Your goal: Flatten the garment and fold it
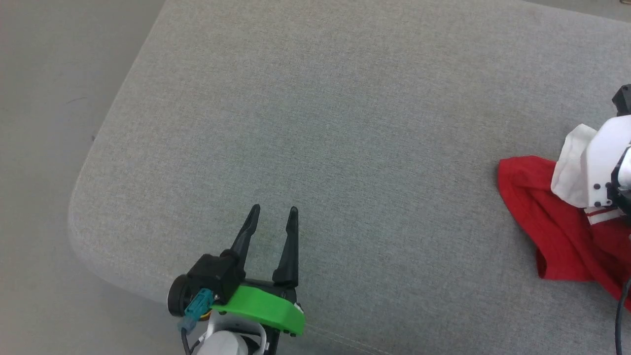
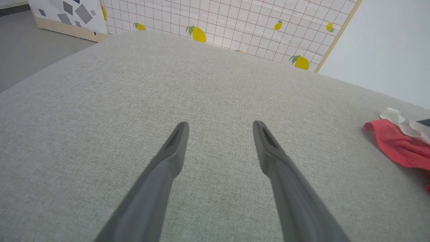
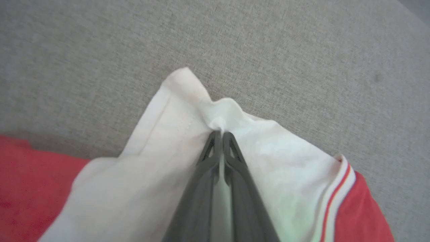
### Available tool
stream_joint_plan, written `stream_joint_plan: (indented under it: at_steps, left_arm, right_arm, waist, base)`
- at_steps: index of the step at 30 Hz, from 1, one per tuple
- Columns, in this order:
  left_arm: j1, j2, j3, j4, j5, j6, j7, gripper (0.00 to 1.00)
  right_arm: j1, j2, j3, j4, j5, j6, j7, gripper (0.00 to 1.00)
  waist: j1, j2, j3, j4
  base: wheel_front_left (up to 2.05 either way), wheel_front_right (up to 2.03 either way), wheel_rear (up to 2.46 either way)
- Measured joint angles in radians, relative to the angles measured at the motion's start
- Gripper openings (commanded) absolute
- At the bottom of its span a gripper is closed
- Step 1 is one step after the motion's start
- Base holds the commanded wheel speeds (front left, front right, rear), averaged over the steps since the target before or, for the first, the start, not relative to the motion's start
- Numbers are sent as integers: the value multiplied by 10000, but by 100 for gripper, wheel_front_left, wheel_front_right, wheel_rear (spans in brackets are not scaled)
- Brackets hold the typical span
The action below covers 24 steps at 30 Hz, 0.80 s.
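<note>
The garment [image 1: 552, 217], red with a white sleeve, lies bunched at the right edge of the grey cushion [image 1: 345, 123] in the head view. In the right wrist view my right gripper [image 3: 221, 134] is shut on a pinch of the garment's white sleeve [image 3: 161, 141], with red-white striped trim [image 3: 337, 188] to its right. The pale right wrist [image 1: 604, 167] covers part of the sleeve in the head view. My left gripper [image 1: 273, 213] is open near the cushion's front edge, far left of the garment, nothing between its fingers. In the left wrist view the left gripper [image 2: 220, 126] points over bare cushion, the garment [image 2: 398, 144] at far right.
The cushion's rounded corner [image 1: 81, 197] and left edge drop to grey floor [image 1: 44, 123]. Beyond the cushion's far edge in the left wrist view stands a grid-patterned panel with lemons [image 2: 235, 23] and a pale wall [image 2: 389, 43].
</note>
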Motion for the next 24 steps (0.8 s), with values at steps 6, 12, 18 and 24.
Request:
stream_joint_plan:
  at_steps: [6, 12, 18, 24]
  left_arm:
    - [-81, 0, -13, 82, -10, 0, 0, 100]
    - [-7, -2, 138, 255, 10, -2, 0, 100]
    - [590, 0, 640, 303, 104, -48, 0, 100]
    - [1034, 6, 1058, 163, 387, -105, 0, 100]
  right_arm:
    - [6, -59, 79, -6, -35, 0, -1011, 0]
    - [-293, 445, 374, -324, 430, 0, -2387, 0]
    - [-675, 637, 558, -1277, 1298, 0, -3202, 0]
    - [295, 107, -543, -3354, 1994, 0, -3158, 0]
  waist:
    - [0, 0, -220, -90]
    - [0, 0, -721, -293]
    - [0, 0, -1442, -646]
    - [0, 0, -1966, -1308]
  base:
    - [0, 0, 0]
    - [0, 0, 0]
    - [0, 0, 0]
    - [0, 0, 0]
